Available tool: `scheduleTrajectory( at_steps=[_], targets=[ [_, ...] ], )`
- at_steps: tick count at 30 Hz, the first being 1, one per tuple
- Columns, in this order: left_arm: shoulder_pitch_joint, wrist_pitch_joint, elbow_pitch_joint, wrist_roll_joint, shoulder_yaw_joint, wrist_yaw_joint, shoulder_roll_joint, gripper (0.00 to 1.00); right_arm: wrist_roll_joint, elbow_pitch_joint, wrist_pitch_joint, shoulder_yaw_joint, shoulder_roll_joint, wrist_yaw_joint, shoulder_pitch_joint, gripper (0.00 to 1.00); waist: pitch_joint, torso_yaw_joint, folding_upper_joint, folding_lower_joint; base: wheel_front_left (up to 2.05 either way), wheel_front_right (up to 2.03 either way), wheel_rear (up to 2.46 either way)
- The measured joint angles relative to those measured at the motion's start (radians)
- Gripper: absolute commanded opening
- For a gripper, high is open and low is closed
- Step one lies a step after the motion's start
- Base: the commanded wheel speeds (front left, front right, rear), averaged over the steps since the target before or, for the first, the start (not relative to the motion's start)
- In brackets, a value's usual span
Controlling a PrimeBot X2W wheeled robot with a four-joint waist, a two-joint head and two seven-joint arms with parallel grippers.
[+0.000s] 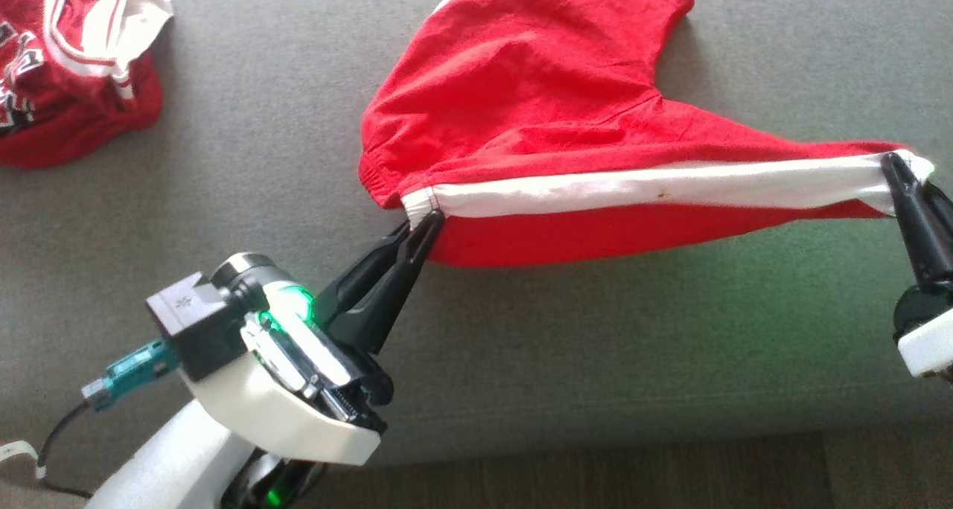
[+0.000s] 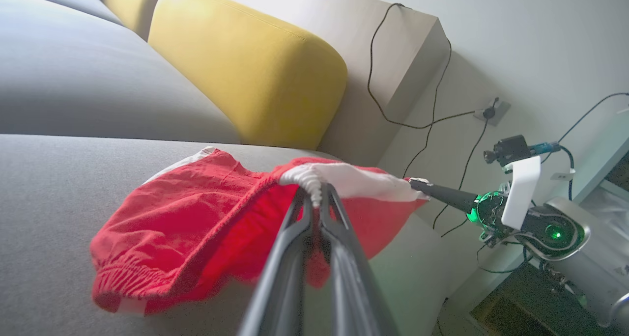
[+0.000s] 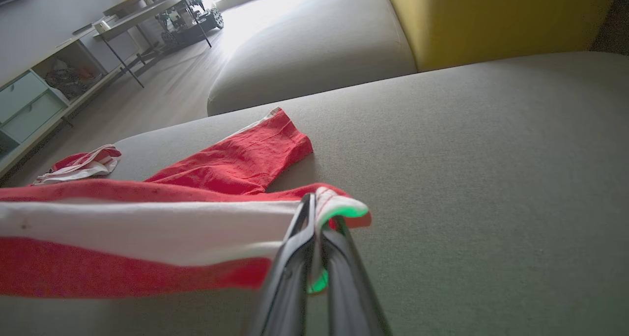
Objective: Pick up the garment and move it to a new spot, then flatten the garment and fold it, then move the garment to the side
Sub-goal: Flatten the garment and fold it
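The garment is a pair of red shorts with a white side stripe, stretched between my two grippers over the grey couch seat. My left gripper is shut on the garment's waistband end where the white stripe begins. Far to the right, my right gripper is shut on the hem end of the same stripe. The far leg of the garment rests on the seat. From the left wrist, the elastic waistband sags to the cushion while the pinched corner sits between the fingers.
A second red and white garment lies crumpled at the seat's far left. A yellow cushion stands behind the seat. The seat's front edge runs near me, with dark floor below. Cables hang on the wall beside the couch.
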Motion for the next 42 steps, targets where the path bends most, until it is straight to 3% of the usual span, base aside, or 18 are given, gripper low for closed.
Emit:
scheduleTrajectory(
  at_steps=[3,10,14,20,27,32,42],
  targets=[
    [0.015,0.000,-0.008,-0.028,0.015,0.000,-0.021,0.00,-0.005,-0.002,0.016,0.003,-0.007,0.000,-0.011,0.00,0.000,0.013,0.0000,0.0000,0.00,0.00,0.00],
    [0.000,0.000,0.018,-0.144,0.028,0.000,-0.099,0.00,-0.143,0.066,-0.037,0.143,-0.165,0.000,-0.164,0.00,0.022,0.048,0.0000,0.0001,0.00,0.00,0.00],
    [-0.071,0.000,0.108,-0.225,0.030,0.000,-0.145,0.00,-0.217,0.197,-0.058,0.242,-0.228,0.000,-0.353,0.00,0.053,0.070,0.0000,0.0002,0.00,0.00,0.00],
    [-0.130,0.000,0.233,-0.320,0.030,0.000,-0.207,0.00,-0.251,0.412,-0.094,0.351,-0.262,0.000,-0.599,0.00,0.089,0.105,0.0000,0.0003,0.00,0.00,0.00],
    [-0.191,0.000,0.275,-0.311,0.087,0.000,-0.272,0.00,-0.266,0.625,-0.141,0.442,-0.284,0.000,-0.803,0.00,0.140,0.151,-0.0001,0.0004,0.00,0.00,0.00],
    [-0.202,0.000,0.294,-0.238,0.128,0.000,-0.300,0.00,-0.285,0.722,-0.192,0.478,-0.287,0.000,-0.897,0.00,0.176,0.174,-0.0001,0.0004,0.00,0.00,0.00],
    [-0.232,0.000,0.397,-0.140,0.188,0.000,-0.365,0.00,-0.342,0.972,-0.390,0.634,-0.270,0.000,-1.042,0.00,0.228,0.207,-0.0001,0.0004,0.00,0.00,0.00]
  ],
)
